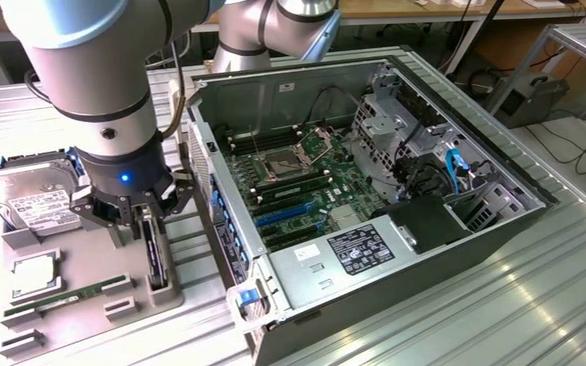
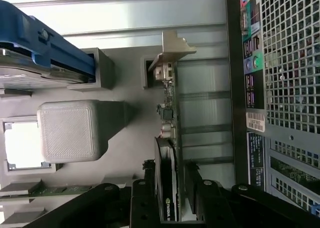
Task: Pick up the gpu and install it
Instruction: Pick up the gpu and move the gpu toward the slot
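The tool (image 1: pixel 135 219) is seen with jaws apart, astride the gpu (image 1: pixel 153 258), a thin black expansion card with a silver bracket. The card stands on edge in the grey moulded tray (image 1: pixel 89 271) on the table, lower left of the exterior view. It is judged not yet lifted. The open grey computer case (image 1: pixel 517 183), centre frame, holds no card.

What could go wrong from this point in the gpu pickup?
1. The gripper sits astride the gpu with the end away from its silver bracket sticking out well past the fingers, so the card could pivot when lifted.
2. The gpu stands on edge in a slot of the gray holder; a tilted pull might jam it.
3. The computer case stands close beside the holder, so the card could clip its wall.
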